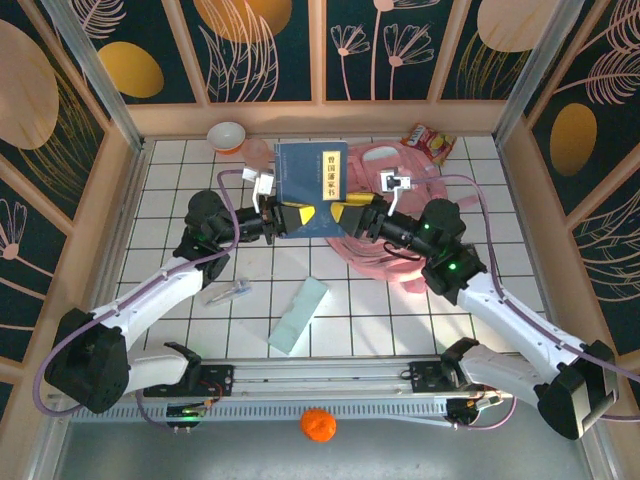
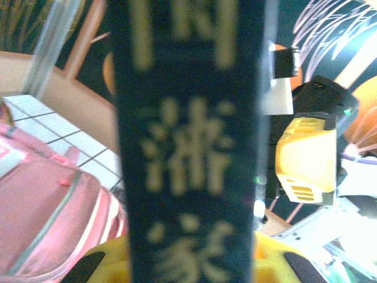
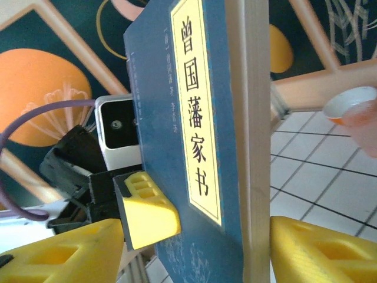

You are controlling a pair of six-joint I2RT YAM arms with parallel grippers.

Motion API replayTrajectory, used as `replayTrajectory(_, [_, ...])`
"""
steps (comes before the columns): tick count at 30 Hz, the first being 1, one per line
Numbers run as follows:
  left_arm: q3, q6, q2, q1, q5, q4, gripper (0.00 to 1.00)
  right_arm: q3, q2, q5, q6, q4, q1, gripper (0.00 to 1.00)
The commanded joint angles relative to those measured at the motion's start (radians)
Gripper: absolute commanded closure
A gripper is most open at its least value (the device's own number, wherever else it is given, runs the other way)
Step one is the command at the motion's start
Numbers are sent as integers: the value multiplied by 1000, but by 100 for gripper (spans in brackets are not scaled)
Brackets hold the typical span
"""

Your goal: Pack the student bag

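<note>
Behind the upright book [image 1: 311, 172] clamped in the left hand [image 1: 293, 215], the student bag [image 1: 385, 262] lies nearer the right hand [image 1: 350, 216], jaws apart.

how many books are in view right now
1. The blue book is held up mid-table beside the student bag, the left tool shut on its lower corner. The pale flat item lying in front might be another; the bag may hide more.
</note>
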Motion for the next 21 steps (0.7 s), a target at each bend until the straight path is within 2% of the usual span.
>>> replayTrajectory(1, [43,-52,0,-14,54,155,100,-23,24,-107,52,144,-6,33])
replayTrajectory(4, [37,-56,-1,-14,45,178,100,-41,38,-164,75,219,-9,34])
replayTrajectory(6, [36,-67,3,-14,43,190,100,-59,41,-206,94,274,-16,39])
replayTrajectory(8, [31,-86,10,-15,39,215,97,-74,43,-241,106,312,-26,71])
replayTrajectory(9, [29,-90,12,-15,34,219,91,-78,39,-253,100,314,-31,88])
replayTrajectory(10, [29,-76,11,-15,24,204,84,-81,28,-262,79,303,-39,100])
replayTrajectory(11, [34,-37,6,-15,10,149,76,-85,9,-258,49,279,-47,100])
replayTrajectory(13, [65,124,-20,-14,-37,-52,52,-98,-57,-210,-59,183,-70,100])
replayTrajectory(16, [151,475,-56,-15,-145,-432,34,-95,-173,-133,-310,-32,-72,100])
replayTrajectory(19, [209,793,-87,-14,-254,-694,28,-44,-241,-29,-612,-319,-72,100])
replayTrajectory(21, [245,1006,-109,-14,-278,-803,26,1,-245,35,-821,-510,-73,100])
